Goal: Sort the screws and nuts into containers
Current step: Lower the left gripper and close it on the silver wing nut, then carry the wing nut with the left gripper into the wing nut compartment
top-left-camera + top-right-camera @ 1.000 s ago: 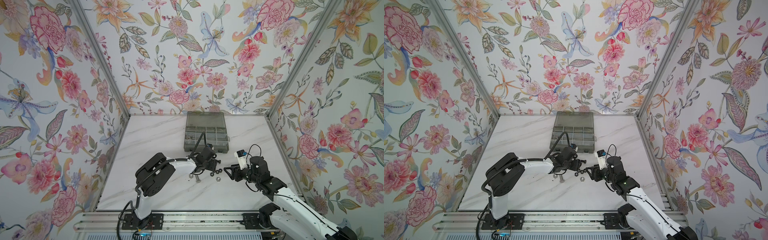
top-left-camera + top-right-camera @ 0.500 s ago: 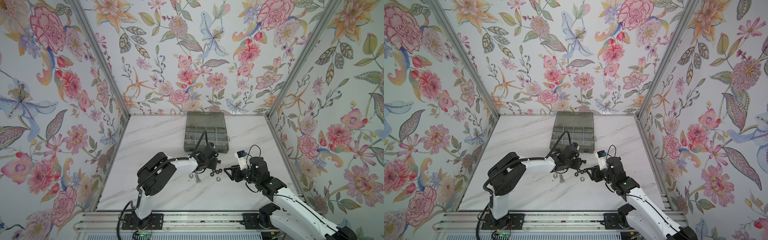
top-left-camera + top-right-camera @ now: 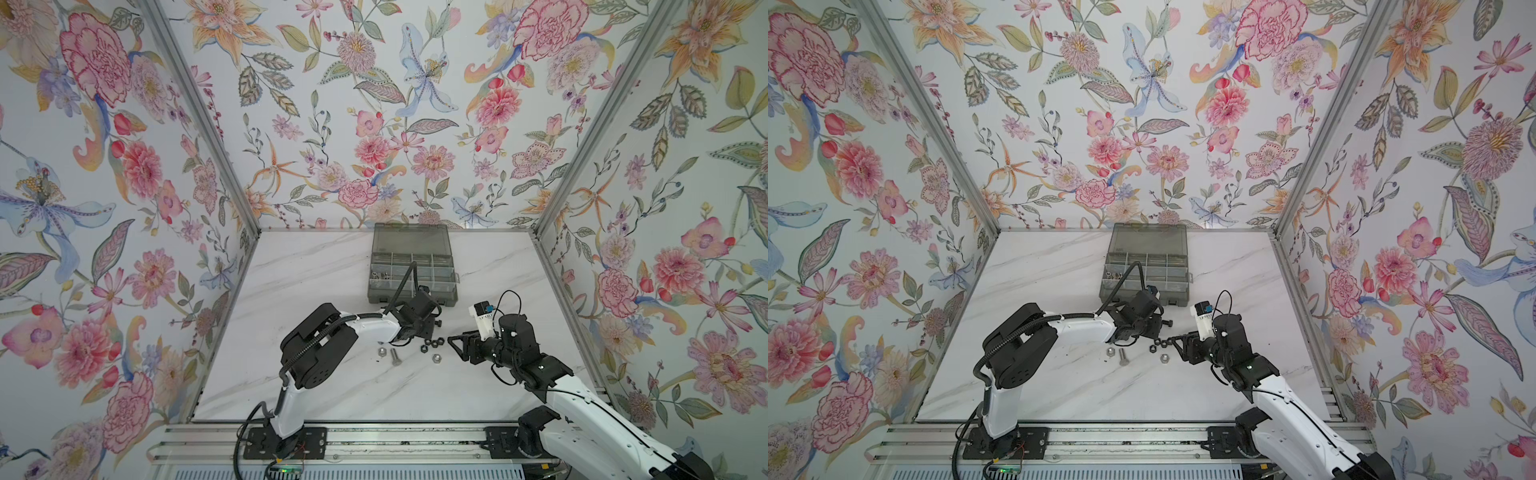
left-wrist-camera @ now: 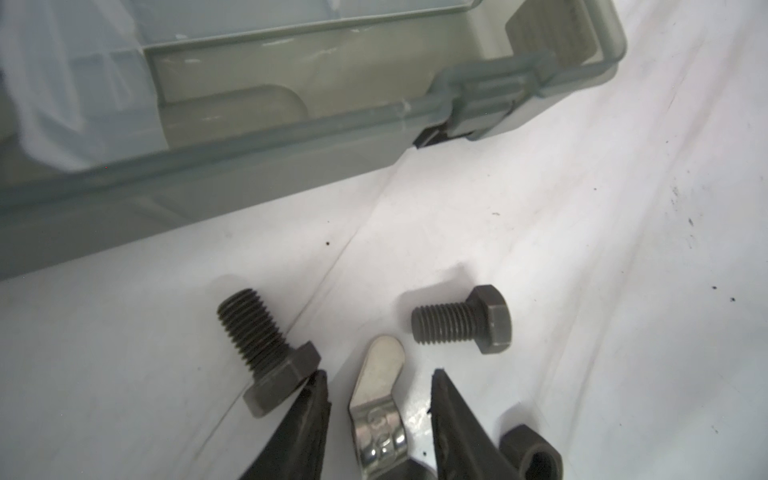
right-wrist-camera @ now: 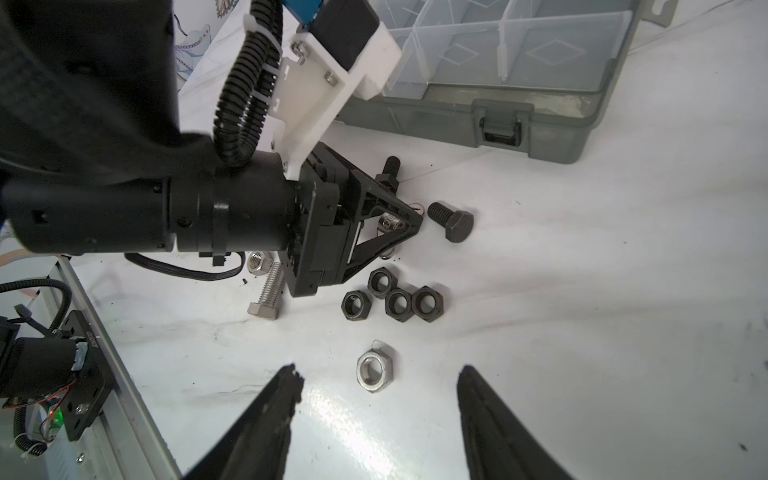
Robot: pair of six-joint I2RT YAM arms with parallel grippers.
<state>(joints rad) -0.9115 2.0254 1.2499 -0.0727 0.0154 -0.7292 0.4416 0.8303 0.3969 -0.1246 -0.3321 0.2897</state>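
Observation:
In the left wrist view my left gripper [image 4: 378, 374] stands low over the table, open, its jaws on either side of a silver wing nut [image 4: 380, 399] with a small gap on each side. Two black screws [image 4: 266, 349] [image 4: 461, 320] lie just beyond its fingertips. My right gripper [image 5: 379, 376] is open, with a silver nut [image 5: 374, 372] lying on the table just beyond its tips. Further out lie several black nuts [image 5: 395, 299], a silver screw [image 5: 268, 291] and another silver nut [image 5: 257, 262]. The containers are cells of a smoky-grey organizer box [image 3: 411, 297] behind both grippers.
The box lid [image 3: 409, 239] lies open towards the back wall. A few silver parts [image 3: 380, 275] sit in a left cell. The box's front latch [image 5: 500, 124] faces the grippers. Floral walls close three sides, and a metal rail [image 3: 374, 440] runs along the front.
My left gripper's jaws have narrowed around the wing nut. The right arm has hardly moved.

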